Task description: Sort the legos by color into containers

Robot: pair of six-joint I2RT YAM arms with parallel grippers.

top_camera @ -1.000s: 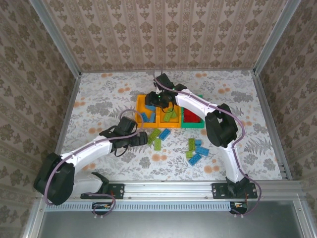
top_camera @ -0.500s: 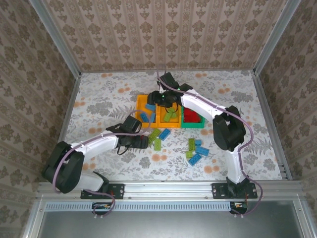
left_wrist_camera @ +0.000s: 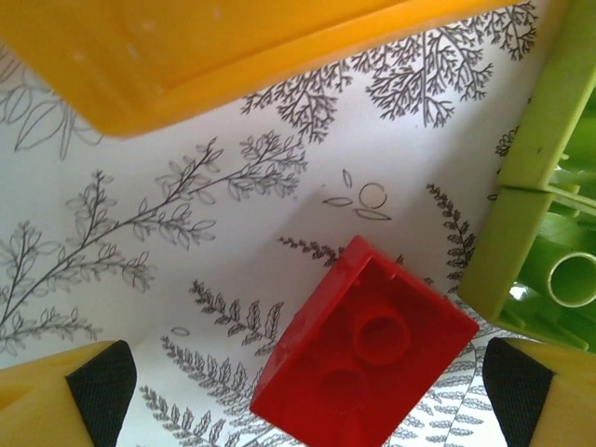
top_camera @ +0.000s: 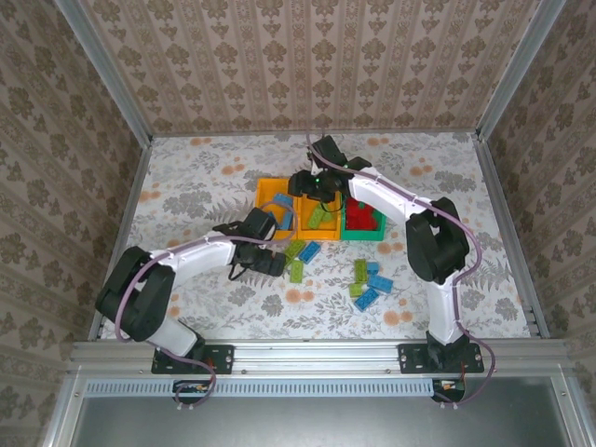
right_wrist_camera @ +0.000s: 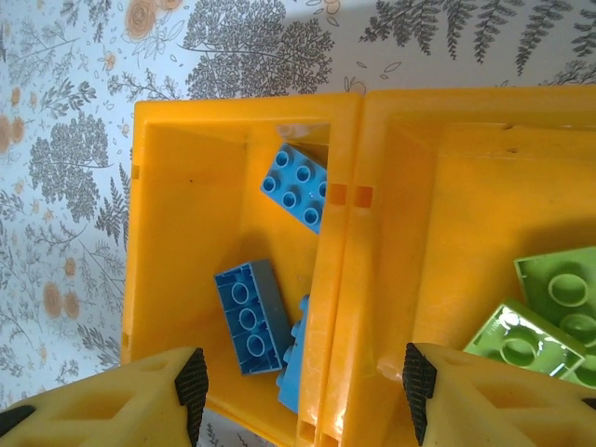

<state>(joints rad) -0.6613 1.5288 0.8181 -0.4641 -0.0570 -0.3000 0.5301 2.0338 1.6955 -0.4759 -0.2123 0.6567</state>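
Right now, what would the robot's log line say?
left end effector: open over red lego | right end effector: open above orange bins | unsorted legos: several

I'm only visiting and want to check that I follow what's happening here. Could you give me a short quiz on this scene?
1. True or false: the green bin holds red bricks.
2. What lies within the open left end effector? A) a blue brick B) a red brick C) a green brick
3. Fill in: the orange bin beside the one with green bricks holds ___ bricks.

Key: 1 true; 2 B; 3 blue.
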